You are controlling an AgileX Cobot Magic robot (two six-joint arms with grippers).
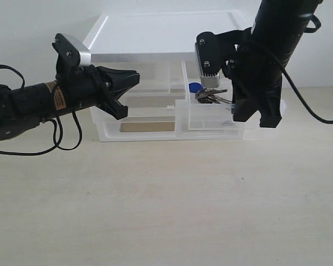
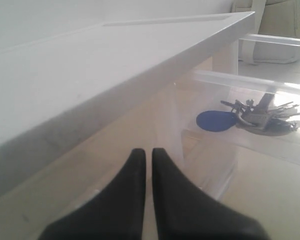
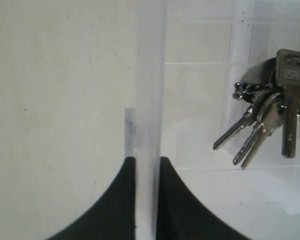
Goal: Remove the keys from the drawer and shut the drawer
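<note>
The right upper drawer (image 1: 210, 118) stands pulled out of the white unit. The keys (image 1: 212, 96) lie inside it near its back, the blue cap (image 1: 193, 87) at their left end. My right gripper (image 1: 254, 115) points down at the drawer's front right end. In the right wrist view that gripper (image 3: 147, 160) is shut on the drawer's clear front wall (image 3: 150, 100), with the keys (image 3: 270, 125) lying off to one side inside. My left gripper (image 1: 134, 76) is shut and empty, level in front of the left upper drawer. From the left wrist, the gripper (image 2: 148, 151) faces the keys (image 2: 262, 117) and the blue cap (image 2: 216, 120).
The unit's white top (image 1: 155, 33) overhangs the drawers. The left twin drawer (image 1: 150, 84) is pushed in, and the full-width lower drawer (image 1: 144, 127) holds a flat tan thing. Black cables trail from both arms over the pale table (image 1: 166, 210).
</note>
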